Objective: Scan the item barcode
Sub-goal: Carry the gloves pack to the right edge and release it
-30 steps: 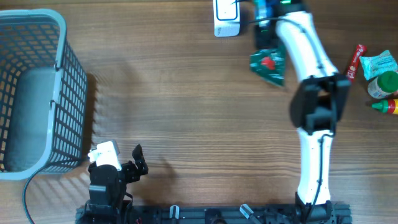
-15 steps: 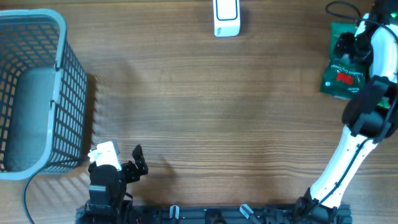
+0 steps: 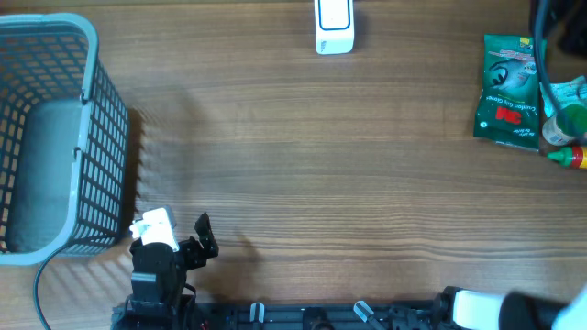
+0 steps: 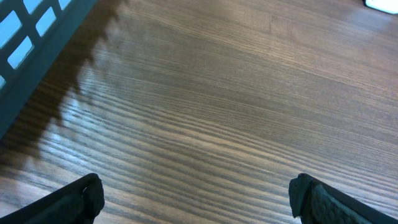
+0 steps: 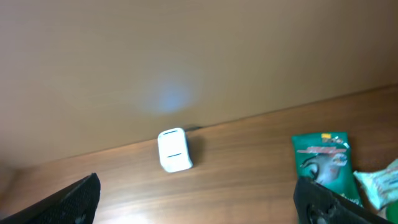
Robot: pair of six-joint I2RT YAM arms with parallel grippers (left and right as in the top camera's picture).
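Item: green flat printed packet (image 3: 507, 90) with a red patch, lying flat and face up on the brown wood-grain table (image 3: 303, 165). It is close to the right edge, and neither gripper touches it.
Neighbours: a pale green wrapped packet (image 3: 570, 92) and a green-capped bottle (image 3: 561, 125) sit just to its right. Cannot tell whether they touch it.
Scanner: white box-shaped scanner (image 3: 334, 26) at the far edge, about mid-table. It is well apart from the green packet, on that packet's left.
Right gripper (image 5: 199, 202): jaws spread wide, nothing between them. It is held up off the table. Its camera looks across at the scanner (image 5: 174, 149), with the green packet (image 5: 323, 163) further right.
Right arm: overhead shows a blurred white section (image 3: 481, 309) at the near right corner and a dark part with a cable at the far right corner.
Left gripper (image 4: 202, 199): jaws wide, empty, low over bare wood at the near left.
Basket: grey plastic lattice basket (image 3: 92, 110) at the left edge. Its wall fills the upper left corner of the left wrist view (image 4: 37, 31).
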